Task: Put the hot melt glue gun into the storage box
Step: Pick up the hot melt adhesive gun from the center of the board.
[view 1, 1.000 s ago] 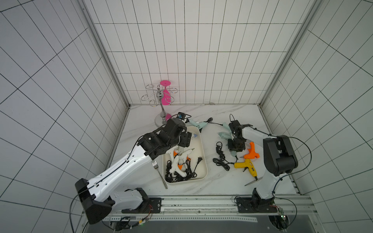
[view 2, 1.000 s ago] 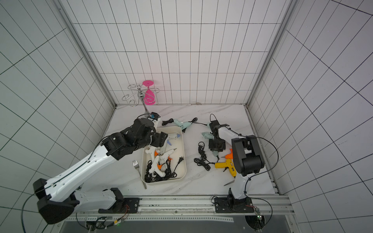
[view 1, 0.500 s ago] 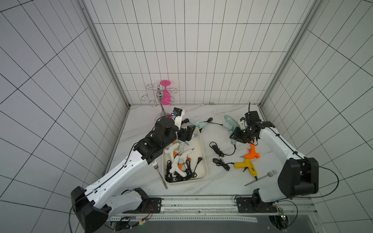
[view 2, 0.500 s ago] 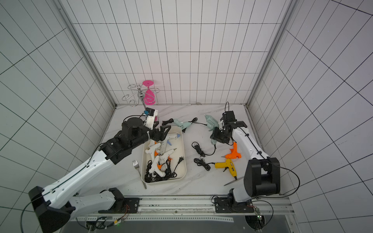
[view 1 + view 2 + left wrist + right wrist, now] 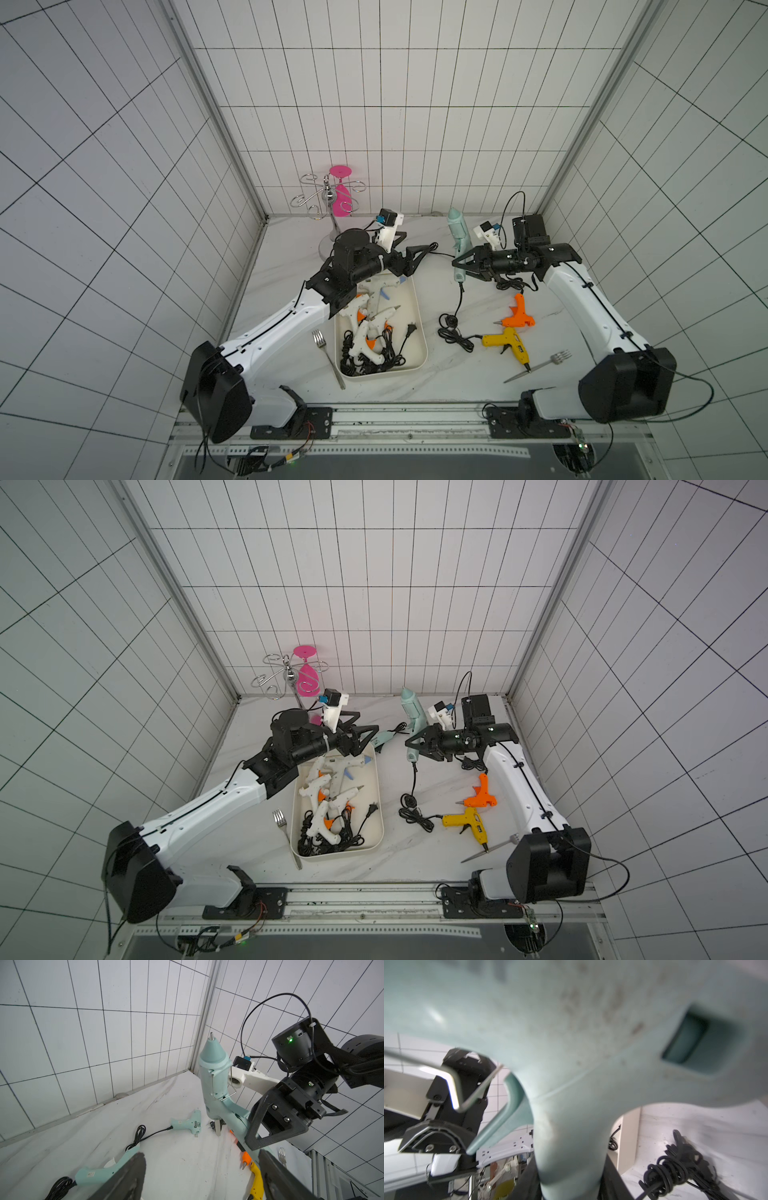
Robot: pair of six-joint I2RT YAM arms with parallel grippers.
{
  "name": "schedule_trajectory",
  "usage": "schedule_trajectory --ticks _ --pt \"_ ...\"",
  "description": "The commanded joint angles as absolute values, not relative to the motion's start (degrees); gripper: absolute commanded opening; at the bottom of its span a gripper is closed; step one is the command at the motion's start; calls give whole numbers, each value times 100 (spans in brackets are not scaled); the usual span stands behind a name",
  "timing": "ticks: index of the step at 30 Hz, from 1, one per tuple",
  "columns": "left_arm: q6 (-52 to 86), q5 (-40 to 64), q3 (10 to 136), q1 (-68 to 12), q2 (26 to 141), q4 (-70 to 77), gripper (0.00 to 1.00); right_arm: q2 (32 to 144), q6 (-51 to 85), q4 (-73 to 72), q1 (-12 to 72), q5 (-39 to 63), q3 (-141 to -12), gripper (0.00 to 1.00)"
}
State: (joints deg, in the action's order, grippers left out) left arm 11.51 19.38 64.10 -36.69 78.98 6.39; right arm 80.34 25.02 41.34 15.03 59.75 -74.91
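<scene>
**Progress.** The task is partly done. The storage box (image 5: 424, 345) lies on the surface (image 5: 457, 386) and already contains several white glue guns (image 5: 374, 307) with tangled black cords. The green glue gun (image 5: 457, 232) is lifted off the surface but is not yet in the storage box. An orange glue gun (image 5: 517, 318) and a yellow glue gun (image 5: 509, 343) lie on the surface beside the right arm. Two smaller green guns (image 5: 188, 1124) lie near the far wall.

**Grippers.** The right gripper (image 5: 460, 266) pinches the green glue gun by its handle. The left gripper (image 5: 417, 255) is spread wide and holds nothing. It hangs above the far end of the storage box and faces the held gun.

**Location.** The green glue gun is in the air, just beside the far right corner of the storage box, between the two grippers.

**Appearance.** The body is pale mint plastic with a cone-shaped nose and a metal tip pointing up. A bent wire stand hangs from the barrel. The shell shows dark smudges. Its black cord (image 5: 459, 299) trails down to a coil on the surface.

**Remaining.** The gun, apparently with its cord, must be moved over the box and released.
</scene>
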Motion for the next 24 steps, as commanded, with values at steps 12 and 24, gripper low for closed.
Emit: schedule_trajectory --ticks 12,24 --pt "1177 2806 6637 -3648 8354 2006 87 8014 2300 3705 2445 7311 -7603 12" --pt "1670 3338 6727 -3369 8602 2325 39 8157 2092 3876 2659 7365 -7679 12"
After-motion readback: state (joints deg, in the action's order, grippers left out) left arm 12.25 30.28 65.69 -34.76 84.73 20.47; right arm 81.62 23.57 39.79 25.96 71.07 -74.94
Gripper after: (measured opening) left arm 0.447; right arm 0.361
